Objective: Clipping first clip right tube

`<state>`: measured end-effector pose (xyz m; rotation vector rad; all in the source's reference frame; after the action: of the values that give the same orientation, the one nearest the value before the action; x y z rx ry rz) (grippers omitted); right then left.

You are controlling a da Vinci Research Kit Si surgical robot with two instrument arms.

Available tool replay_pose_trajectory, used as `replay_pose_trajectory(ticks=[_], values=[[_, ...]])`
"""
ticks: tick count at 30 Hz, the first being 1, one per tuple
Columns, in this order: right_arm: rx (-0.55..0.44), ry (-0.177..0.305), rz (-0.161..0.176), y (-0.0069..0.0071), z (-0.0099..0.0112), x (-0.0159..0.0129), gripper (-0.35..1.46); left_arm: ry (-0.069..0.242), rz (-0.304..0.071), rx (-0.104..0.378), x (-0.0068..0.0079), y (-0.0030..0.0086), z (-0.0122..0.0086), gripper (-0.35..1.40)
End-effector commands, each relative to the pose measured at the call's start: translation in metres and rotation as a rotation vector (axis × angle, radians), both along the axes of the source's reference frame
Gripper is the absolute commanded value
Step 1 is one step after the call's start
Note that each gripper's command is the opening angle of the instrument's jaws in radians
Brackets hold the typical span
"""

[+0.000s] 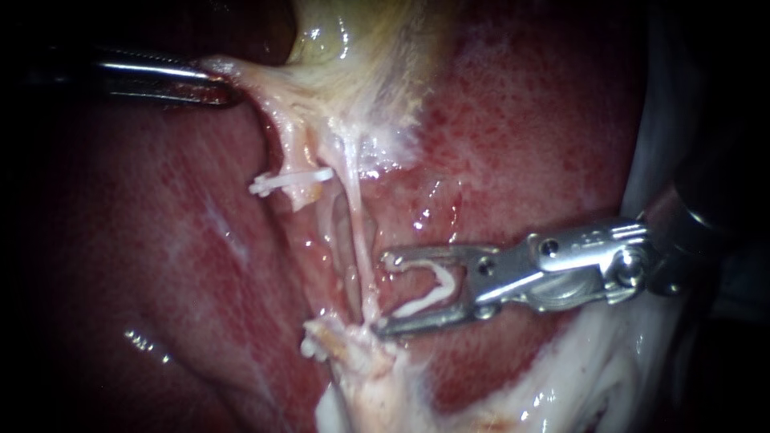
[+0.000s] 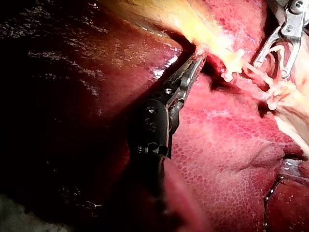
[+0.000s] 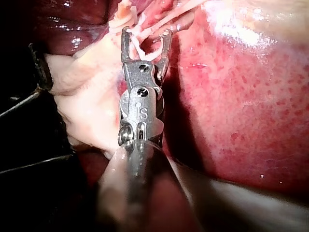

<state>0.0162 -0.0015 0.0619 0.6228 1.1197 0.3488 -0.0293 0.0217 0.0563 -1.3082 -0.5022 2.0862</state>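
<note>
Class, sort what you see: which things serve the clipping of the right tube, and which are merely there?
In use: slender metal right instrument carrying an open white plastic clip; thin pale right tube; slender metal left instrument gripping pale stringy tissue.
Merely there: closed white clip on the pale left tube; mottled red liver; yellowish gallbladder.
</note>
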Motion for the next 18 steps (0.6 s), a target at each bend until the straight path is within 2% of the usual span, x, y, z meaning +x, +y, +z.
replay_pose_trajectory(ticks=[1, 6, 11, 18], values=[[0.005, -0.001, -0.001, -0.0001, 0.0002, 0.0002, 0.50, 0.000, 0.000, 0.000, 0.0000, 0.0000, 0.0000, -0.35], [0.027, 0.002, -0.005, -0.0006, 0.0014, 0.0013, 0.50, 0.000, 0.000, 0.000, 0.0000, 0.0000, 0.0000, -0.35], [0.065, 0.032, -0.008, -0.0008, 0.0021, 0.0024, 0.50, 0.000, -0.001, 0.000, -0.0001, 0.0000, 0.0001, -0.35], [0.193, 0.149, 0.005, -0.0005, 0.0018, 0.0034, 0.50, 0.000, -0.001, 0.000, -0.0001, 0.0000, 0.0001, -0.35]])
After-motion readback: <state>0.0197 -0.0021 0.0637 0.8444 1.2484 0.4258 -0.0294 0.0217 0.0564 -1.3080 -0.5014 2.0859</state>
